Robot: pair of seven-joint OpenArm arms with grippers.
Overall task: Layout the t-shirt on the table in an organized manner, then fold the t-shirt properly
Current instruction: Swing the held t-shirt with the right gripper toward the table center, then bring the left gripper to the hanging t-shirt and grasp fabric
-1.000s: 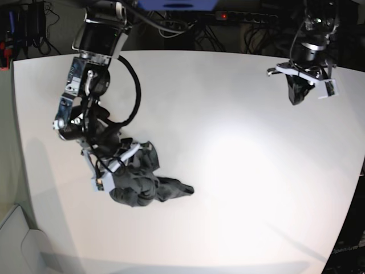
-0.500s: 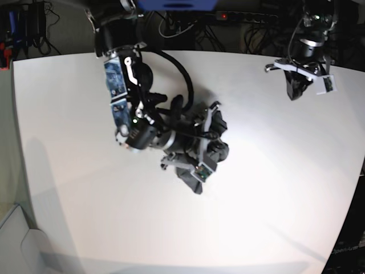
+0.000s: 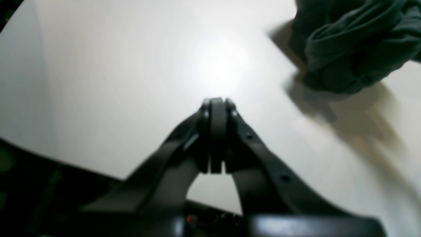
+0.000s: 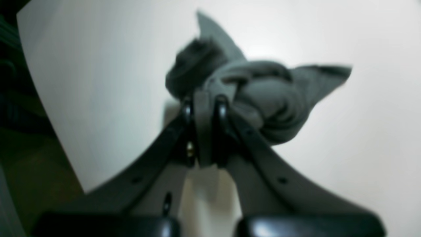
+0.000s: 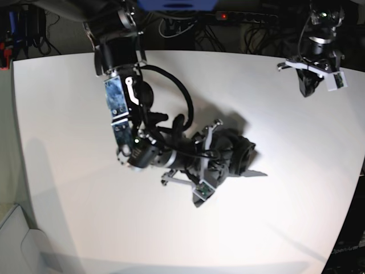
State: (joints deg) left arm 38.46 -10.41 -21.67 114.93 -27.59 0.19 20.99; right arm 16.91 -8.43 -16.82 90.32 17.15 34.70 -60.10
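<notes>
- Right gripper (image 4: 205, 98): jaws clenched on a fold of the t-shirt (image 4: 263, 98); in the right wrist view grey cloth is pinched between the two fingertips. That view is blurred, so how much cloth sits in the pinch is unclear.
- T-shirt: a crumpled dark grey bundle, not spread out. In the base view it (image 5: 235, 153) hangs over the middle of the table (image 5: 68, 114), bunched against the right gripper (image 5: 219, 157), with one pointed flap reaching out toward the view's right.
- The bundle hangs from the right gripper, lifted above the tabletop; a dark shadow lies beside it.
- Left gripper (image 3: 215, 103): jaws closed flat against each other, nothing between them.
- In the base view the left gripper (image 5: 308, 90) is at the far right corner of the table, well apart from the shirt.
- Left wrist view: bunched t-shirt (image 3: 355, 46) at the upper right of the frame, bare white table (image 3: 98, 65) elsewhere, with bright glare on the surface.
</notes>
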